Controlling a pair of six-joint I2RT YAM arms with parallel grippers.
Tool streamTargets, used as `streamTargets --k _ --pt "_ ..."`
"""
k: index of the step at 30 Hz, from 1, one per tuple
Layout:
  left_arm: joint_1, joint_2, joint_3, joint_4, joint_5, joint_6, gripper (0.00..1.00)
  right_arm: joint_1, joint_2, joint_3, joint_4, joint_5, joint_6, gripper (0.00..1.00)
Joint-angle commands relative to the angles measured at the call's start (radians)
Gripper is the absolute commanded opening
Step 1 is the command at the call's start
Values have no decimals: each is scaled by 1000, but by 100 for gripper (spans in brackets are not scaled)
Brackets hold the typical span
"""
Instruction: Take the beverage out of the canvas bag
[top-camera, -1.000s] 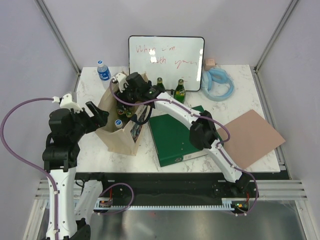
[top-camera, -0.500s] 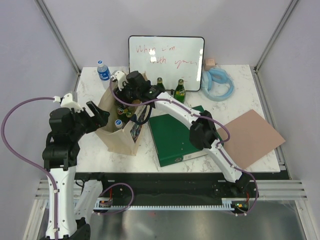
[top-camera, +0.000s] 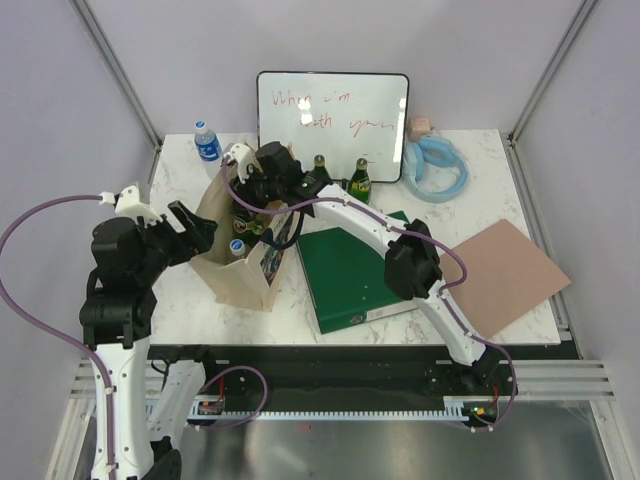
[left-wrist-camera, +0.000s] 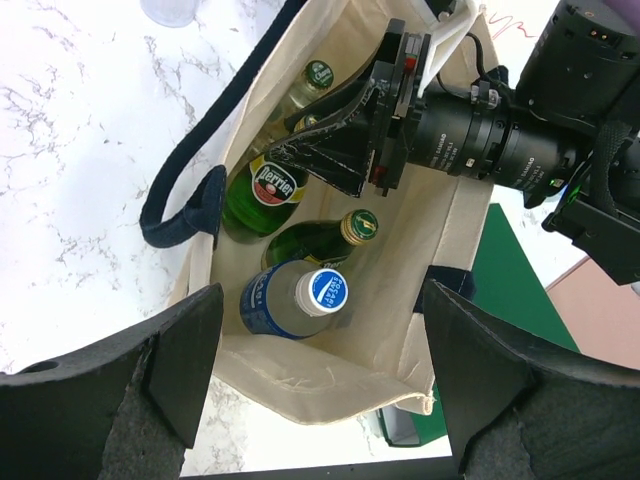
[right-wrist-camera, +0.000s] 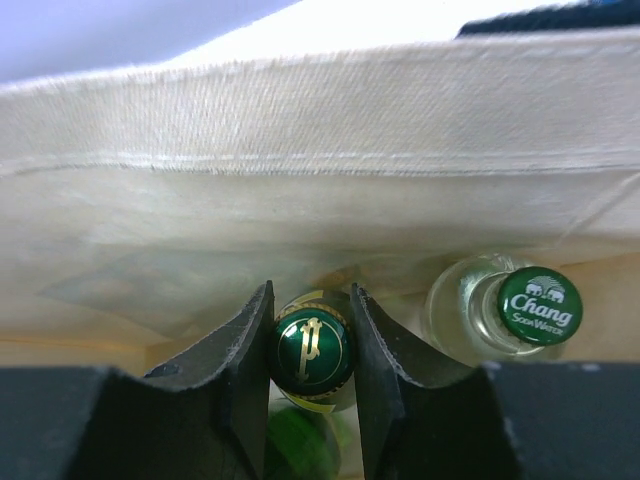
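As right claw (right-wrist-camera: 310, 300) clasps green bottle (right-wrist-camera: 312, 352), Chang bottle (right-wrist-camera: 512, 315) beside; bag (right-wrist-camera: 300, 200) behind

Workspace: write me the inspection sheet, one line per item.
Surface: white marble table.
Job's things: canvas bag upright and open; holds Perrier bottle, gold-capped bottle, blue-capped bottle, Chang bottle.
Clutter: whiteboard, green binder, brown sheet, blue ring, two green bottles, small water bottle, all outside the bag.
Grippers: right tool inside the bag, closed on the Perrier bottle's cap; left tool open at the bag's left side.
Cables: purple cables loop along both arms.
Surroundings: grey walls, metal frame posts.
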Motion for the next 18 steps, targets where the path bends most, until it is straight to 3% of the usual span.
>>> streamTargets --k 1,18 --pt "3 -3 40 10 26 -19 87 -21 -171 72 199 -61 81 0" --pt "3 -14 41 62 90 -33 87 -101 -362 144 275 -96 242 0"
